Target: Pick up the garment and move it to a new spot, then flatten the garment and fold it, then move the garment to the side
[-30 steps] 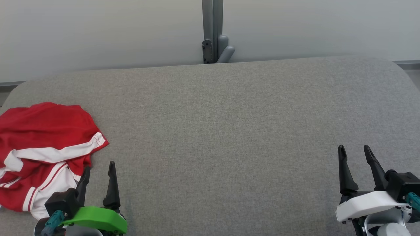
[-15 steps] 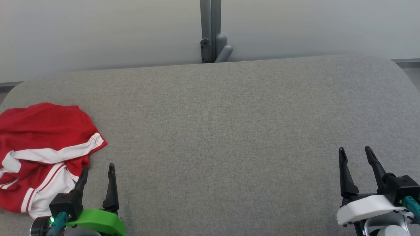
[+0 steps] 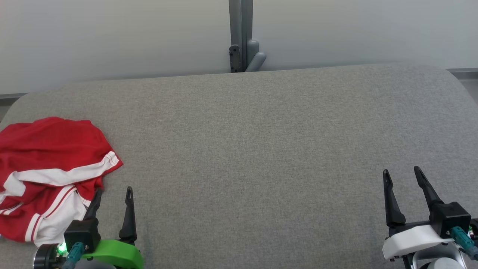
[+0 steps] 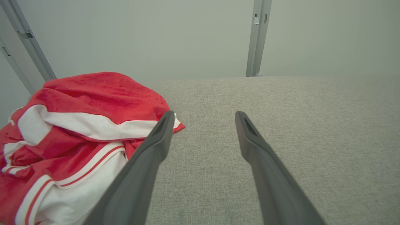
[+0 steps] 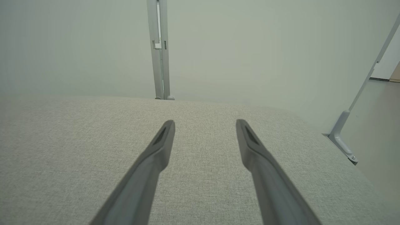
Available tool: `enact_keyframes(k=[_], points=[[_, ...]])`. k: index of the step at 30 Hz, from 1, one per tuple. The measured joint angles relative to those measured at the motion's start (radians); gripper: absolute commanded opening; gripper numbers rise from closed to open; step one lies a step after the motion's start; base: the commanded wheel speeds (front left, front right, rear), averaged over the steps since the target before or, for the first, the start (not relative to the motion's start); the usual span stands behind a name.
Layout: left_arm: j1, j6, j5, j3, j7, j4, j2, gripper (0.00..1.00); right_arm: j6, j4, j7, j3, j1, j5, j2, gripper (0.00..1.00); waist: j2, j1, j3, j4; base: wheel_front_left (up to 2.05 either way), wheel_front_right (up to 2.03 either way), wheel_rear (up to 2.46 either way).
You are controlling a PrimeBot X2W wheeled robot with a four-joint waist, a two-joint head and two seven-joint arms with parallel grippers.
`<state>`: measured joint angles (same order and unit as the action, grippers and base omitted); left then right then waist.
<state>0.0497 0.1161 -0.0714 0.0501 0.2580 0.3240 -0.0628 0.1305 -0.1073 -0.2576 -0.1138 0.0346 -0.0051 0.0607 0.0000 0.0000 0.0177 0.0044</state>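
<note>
Cut off by the head view's left edge and crumpled at the left end of the grey fabric-covered table [image 3: 261, 142]: the red-and-white striped cloth garment [image 3: 52, 149], too bunched to tell shirt from shorts, with a strip of its white hem hidden behind one dark finger of the left gripper [image 3: 114, 190]. Cropped by the bottom edge at the table's front: that gripper's green body and the white body of the right gripper [image 3: 401, 170]. Sliced off by the top edge beyond the table's far side: the upright grey metal post [image 3: 241, 33].
</note>
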Motion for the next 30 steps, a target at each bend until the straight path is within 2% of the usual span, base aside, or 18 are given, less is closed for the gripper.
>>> enact_keyframes(k=[20, 25, 30], points=[[0.004, 0.008, 0.003, 0.007, 0.006, 0.011, 0.007, 1.0, 0.0, 0.001, -0.005, 0.006, 0.007, 0.001, -0.001, 1.0, 0.0, 0.0, -0.008, 0.012, 0.0, 0.0, 0.0], [0.029, 0.01, -0.007, -0.011, 0.006, 0.01, 0.009, 1.0, 0.0, 0.001, -0.005, 0.014, 0.026, 0.002, 0.007, 1.0, 0.0, 0.0, -0.011, 0.056, 0.0, 0.0, 0.0], [0.03, 0.01, -0.012, -0.006, 0.006, 0.004, 0.011, 1.0, 0.0, -0.001, -0.005, 0.041, 0.028, 0.002, 0.009, 1.0, 0.0, 0.0, -0.015, 0.138, 0.0, 0.0, 0.0]])
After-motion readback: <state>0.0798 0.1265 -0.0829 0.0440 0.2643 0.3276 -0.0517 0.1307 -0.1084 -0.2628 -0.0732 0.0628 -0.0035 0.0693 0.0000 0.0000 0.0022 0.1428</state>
